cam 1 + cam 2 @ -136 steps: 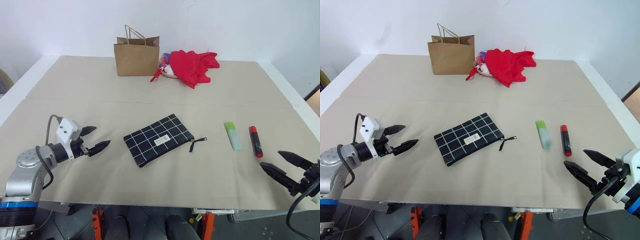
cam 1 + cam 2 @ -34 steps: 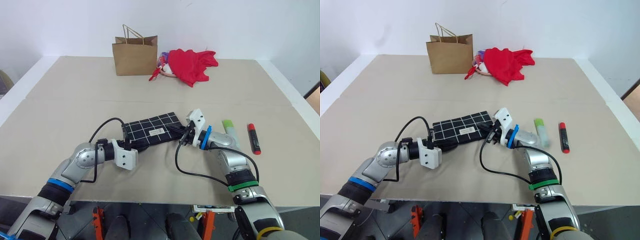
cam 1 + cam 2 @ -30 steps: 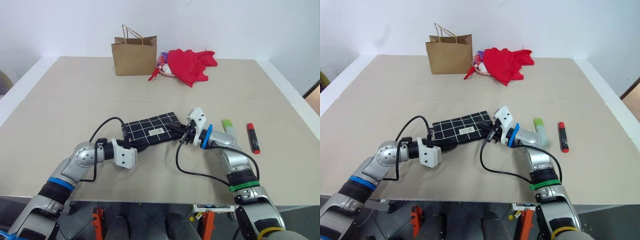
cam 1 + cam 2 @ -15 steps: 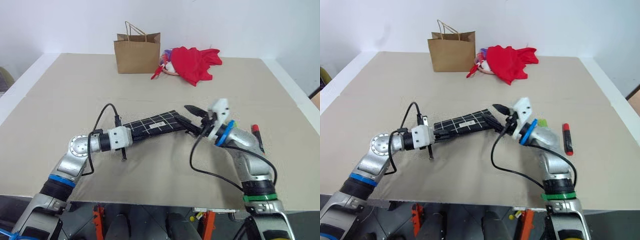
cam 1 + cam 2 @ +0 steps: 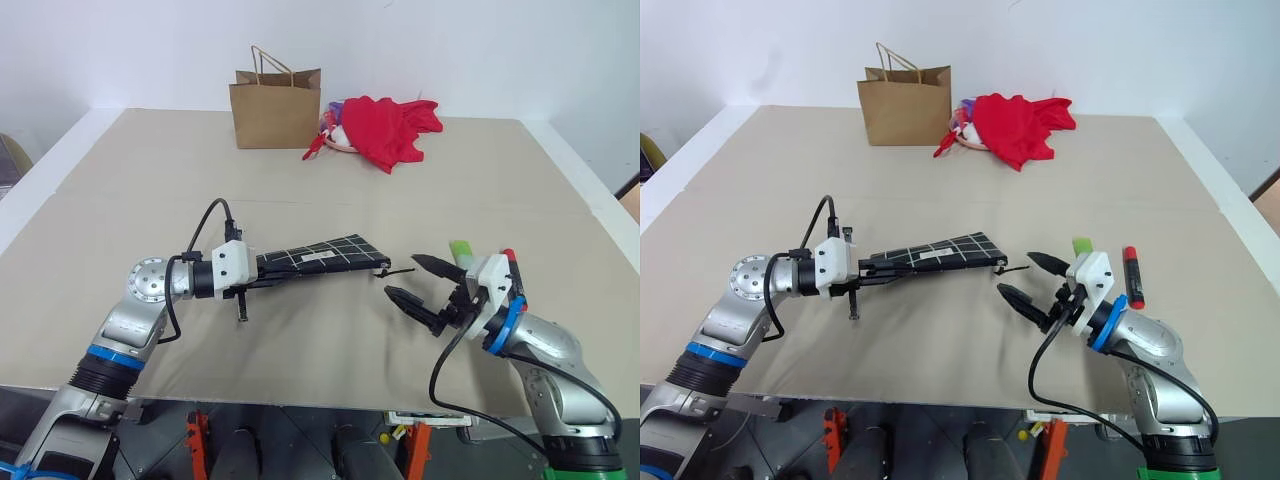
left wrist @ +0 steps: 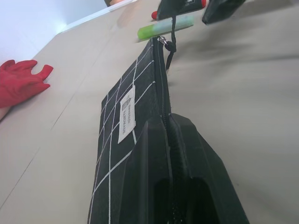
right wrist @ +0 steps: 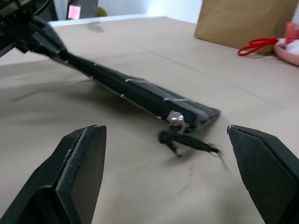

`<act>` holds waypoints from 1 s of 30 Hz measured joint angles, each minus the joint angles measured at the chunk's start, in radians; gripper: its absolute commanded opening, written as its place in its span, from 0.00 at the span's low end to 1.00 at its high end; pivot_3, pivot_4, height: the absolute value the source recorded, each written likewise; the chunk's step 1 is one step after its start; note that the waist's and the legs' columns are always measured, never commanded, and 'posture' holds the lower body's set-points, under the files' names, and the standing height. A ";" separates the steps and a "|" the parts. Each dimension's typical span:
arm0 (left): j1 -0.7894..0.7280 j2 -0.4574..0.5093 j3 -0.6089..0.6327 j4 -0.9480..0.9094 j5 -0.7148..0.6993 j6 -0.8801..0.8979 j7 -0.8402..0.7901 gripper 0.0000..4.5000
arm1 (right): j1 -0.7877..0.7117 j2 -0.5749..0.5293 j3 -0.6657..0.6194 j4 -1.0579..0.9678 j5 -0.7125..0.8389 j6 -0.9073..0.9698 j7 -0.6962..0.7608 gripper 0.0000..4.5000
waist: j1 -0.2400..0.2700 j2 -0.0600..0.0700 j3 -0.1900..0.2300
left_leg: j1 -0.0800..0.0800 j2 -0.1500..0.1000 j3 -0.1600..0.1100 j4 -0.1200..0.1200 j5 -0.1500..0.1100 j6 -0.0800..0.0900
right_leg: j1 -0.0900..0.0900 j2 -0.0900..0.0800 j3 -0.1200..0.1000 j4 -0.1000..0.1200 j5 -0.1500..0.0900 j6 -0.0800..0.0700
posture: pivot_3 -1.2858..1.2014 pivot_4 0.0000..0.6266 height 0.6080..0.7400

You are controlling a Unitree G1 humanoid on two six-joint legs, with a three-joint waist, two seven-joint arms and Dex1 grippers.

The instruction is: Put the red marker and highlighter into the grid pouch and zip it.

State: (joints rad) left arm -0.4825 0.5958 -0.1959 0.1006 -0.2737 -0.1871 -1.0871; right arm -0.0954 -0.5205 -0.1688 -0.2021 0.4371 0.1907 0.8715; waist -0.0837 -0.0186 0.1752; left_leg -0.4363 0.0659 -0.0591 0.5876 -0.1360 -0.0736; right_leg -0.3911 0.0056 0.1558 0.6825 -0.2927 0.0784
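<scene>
Left gripper [image 5: 262, 283] clamped on flat gridded fabric grid pouch [image 5: 320, 255], held edge-up off the table [image 5: 130, 190]. Right gripper [image 5: 412, 281] spread wide, black zipper pull [image 7: 187, 140] dangling just ahead; chunky highlighter [image 5: 1080, 245] and red marker [image 5: 1132, 277] lie behind it.

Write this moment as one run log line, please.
left gripper: shut on grid pouch, lifted | right gripper: open | red marker, highlighter: on table

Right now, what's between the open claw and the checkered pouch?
The pouch's zipper pull, dangling from the grid pouch and pointing at the open right gripper. Otherwise bare table, as the right wrist view shows.
</scene>
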 measured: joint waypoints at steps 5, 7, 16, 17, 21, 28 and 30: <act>0.000 -0.001 0.000 -0.014 0.000 0.010 -0.003 0.00 | 0.000 0.019 0.004 0.001 0.011 -0.008 -0.004 0.94 | 0.002 0.000 0.000 | -0.001 0.000 0.000 -0.001 0.000 0.000 | 0.000 0.000 0.000 0.000 0.000 0.003 | 0.52 0.24 1.00; 0.000 -0.002 0.000 -0.015 0.001 0.011 -0.003 0.00 | 0.000 0.023 0.008 0.002 0.012 -0.014 -0.003 0.83 | 0.003 0.000 0.000 | -0.001 0.000 0.000 -0.001 0.000 0.000 | 0.000 0.000 0.000 0.000 0.000 0.003 | 0.52 0.24 1.00; 0.000 -0.017 0.000 -0.044 0.001 0.034 0.008 0.00 | -0.004 0.045 0.040 0.064 -0.009 -0.087 0.001 0.02 | 0.003 0.000 0.000 | -0.001 0.000 0.000 -0.001 0.000 0.000 | 0.000 0.000 0.000 0.000 0.000 0.003 | 0.52 0.24 1.00; 0.000 -0.017 0.000 -0.044 0.001 0.034 0.008 0.00 | -0.004 0.046 0.041 0.067 -0.009 -0.088 0.001 0.02 | 0.003 0.000 0.000 | -0.001 0.000 0.000 -0.001 0.000 0.000 | 0.000 0.000 0.000 0.000 0.000 0.003 | 0.52 0.24 1.00; 0.000 -0.017 0.010 -0.051 0.001 0.038 0.009 0.00 | -0.008 0.046 0.049 0.077 -0.011 -0.112 0.004 0.02 | 0.003 0.000 0.000 | -0.001 0.000 0.000 -0.001 0.000 0.000 | 0.000 0.000 0.000 0.000 0.000 0.003 | 0.52 0.24 1.00; 0.000 -0.017 0.013 -0.053 0.008 0.040 0.008 0.00 | -0.027 0.030 0.057 0.038 0.006 -0.079 0.020 0.02 | 0.003 0.000 0.000 | -0.001 0.000 0.000 -0.001 0.000 0.000 | 0.000 0.000 0.000 0.000 0.000 0.003 | 0.52 0.24 1.00; 0.000 -0.019 0.013 -0.053 0.010 0.040 0.009 0.00 | -0.048 0.025 0.072 0.004 0.013 -0.051 0.019 0.02 | 0.003 0.000 0.000 | -0.001 0.000 0.000 -0.001 0.000 0.000 | 0.000 0.000 0.000 0.000 0.000 0.003 | 0.52 0.24 1.00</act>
State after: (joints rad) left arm -0.4824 0.5768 -0.1832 0.0475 -0.2636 -0.1469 -1.0786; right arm -0.1437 -0.4955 -0.0969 -0.1979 0.4499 0.1399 0.8901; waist -0.0810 -0.0186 0.1752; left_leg -0.4369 0.0660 -0.0595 0.5867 -0.1364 -0.0741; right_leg -0.3914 0.0059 0.1555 0.6824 -0.2925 0.0813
